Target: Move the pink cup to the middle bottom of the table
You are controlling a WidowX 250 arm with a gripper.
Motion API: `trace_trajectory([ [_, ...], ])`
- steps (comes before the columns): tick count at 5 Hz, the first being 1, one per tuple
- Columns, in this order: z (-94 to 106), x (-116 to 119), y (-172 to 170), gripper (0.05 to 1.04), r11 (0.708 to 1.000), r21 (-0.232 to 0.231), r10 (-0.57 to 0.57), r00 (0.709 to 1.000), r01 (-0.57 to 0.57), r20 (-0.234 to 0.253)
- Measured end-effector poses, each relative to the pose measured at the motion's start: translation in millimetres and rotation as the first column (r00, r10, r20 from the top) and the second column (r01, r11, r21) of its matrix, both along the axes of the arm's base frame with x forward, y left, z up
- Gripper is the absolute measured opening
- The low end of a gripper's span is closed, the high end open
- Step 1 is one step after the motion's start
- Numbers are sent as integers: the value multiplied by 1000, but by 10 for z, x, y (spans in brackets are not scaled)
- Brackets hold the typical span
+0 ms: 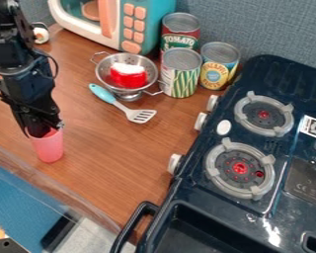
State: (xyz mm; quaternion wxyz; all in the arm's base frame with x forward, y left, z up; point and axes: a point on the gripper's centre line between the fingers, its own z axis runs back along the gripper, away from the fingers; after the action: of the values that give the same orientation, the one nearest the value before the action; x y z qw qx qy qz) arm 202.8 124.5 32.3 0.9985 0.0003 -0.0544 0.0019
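At the left of the table, the black gripper (pixel 42 129) hangs down right at the mouth of the pink cup (pixel 49 147), overlapping its rim. The cup's open end faces up and its body leans a little, with the narrower base lower and to the right. Part of the rim is hidden behind the gripper. Whether the cup's base touches the wooden table (pixel 114 153) cannot be told.
A blue-handled spatula (pixel 124 109) lies right of the gripper. Behind it are a metal colander (pixel 105 64) holding a red-and-white item, several cans (pixel 180 74) and a toy microwave (pixel 144 20). The dark toy stove (pixel 286 153) takes up the right side.
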Motion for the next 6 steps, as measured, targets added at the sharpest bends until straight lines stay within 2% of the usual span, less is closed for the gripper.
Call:
trace_trajectory([
  [1,-5,-11,-6,285,1000,2,13,1000,-13,-12],
  [2,31,16,-30,571,1000,-26,17,1000,-17,-13],
  [3,68,45,-30,874,999,-33,11,1000,-11,-7],
  [4,107,36,-57,1009,999,-47,14,1000,-14,-7],
  [5,256,25,-66,1004,999,-36,14,1000,-13,19],
  [6,585,5,-74,1000,999,-36,26,996,-23,89],
])
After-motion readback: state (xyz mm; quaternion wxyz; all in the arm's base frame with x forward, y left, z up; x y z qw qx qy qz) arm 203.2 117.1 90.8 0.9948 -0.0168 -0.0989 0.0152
